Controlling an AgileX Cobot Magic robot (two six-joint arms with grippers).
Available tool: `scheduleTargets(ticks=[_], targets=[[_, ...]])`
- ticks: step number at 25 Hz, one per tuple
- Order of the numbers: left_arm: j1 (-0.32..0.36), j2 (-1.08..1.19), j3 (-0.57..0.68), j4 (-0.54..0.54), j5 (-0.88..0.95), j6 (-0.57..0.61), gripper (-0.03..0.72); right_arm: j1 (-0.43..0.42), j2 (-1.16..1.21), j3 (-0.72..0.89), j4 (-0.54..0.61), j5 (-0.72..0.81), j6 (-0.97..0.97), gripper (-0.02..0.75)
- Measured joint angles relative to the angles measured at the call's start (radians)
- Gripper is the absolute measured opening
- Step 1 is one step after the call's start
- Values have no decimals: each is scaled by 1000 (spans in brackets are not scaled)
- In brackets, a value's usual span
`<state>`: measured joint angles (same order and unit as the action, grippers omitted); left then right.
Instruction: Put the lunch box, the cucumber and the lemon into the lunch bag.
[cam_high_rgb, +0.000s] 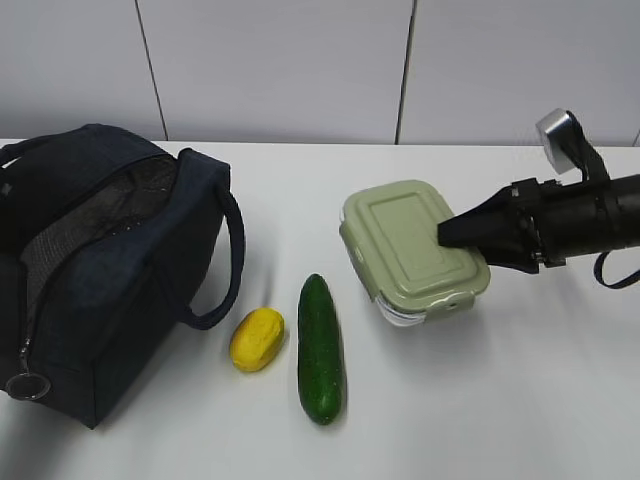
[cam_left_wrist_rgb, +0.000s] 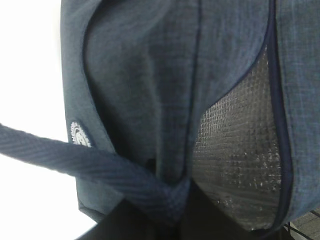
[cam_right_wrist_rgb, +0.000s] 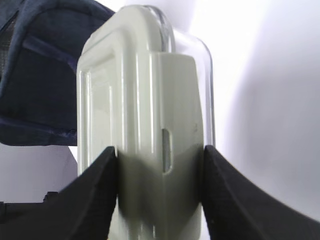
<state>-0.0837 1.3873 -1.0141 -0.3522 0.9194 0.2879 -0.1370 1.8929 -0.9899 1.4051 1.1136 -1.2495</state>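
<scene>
While the right gripper (cam_right_wrist_rgb: 160, 195) stands with its two dark fingers (cam_right_wrist_rgb: 97, 200) pressed against opposite sides of the lunch box (cam_right_wrist_rgb: 145, 130), one on the lid face and one on the clear base, the first step of the task is in hand: the box is clamped at its near end. In the exterior view it looks tilted, its far end raised or just leaving the table (cam_high_rgb: 520, 400); whether it is fully clear I cannot tell.

Beyond the box from this gripper lie the cucumber (cam_high_rgb: 320, 348) and, just past it, the lemon (cam_high_rgb: 257, 339), apart from each other and both untouched. Farther out again stands the lunch bag (cam_high_rgb: 110, 270), its top gaping and the silvery lining showing.

The left gripper is not seen directly; it reads as closed, and its wrist view shows a bag handle (cam_left_wrist_rgb: 95, 170) drawn taut across the frame, so it is probably pinching the bag to hold the mouth wide.

Next, I judge, the box must be carried over both foods, levelled, and lowered through the opening without snagging the handles.
</scene>
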Motion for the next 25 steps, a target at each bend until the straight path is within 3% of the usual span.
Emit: scheduleTargets(ticks=[15, 21, 25], targets=[[-4, 0, 0, -1, 2, 0, -6, 331, -68, -216, 80, 27, 120, 380], [-15, 0, 0, -42, 6, 0, -6, 372, -68, -240, 123, 33, 120, 380], [-74, 0, 0, -52, 6, 0, -6, 374, -49, -241, 142, 35, 116, 380]])
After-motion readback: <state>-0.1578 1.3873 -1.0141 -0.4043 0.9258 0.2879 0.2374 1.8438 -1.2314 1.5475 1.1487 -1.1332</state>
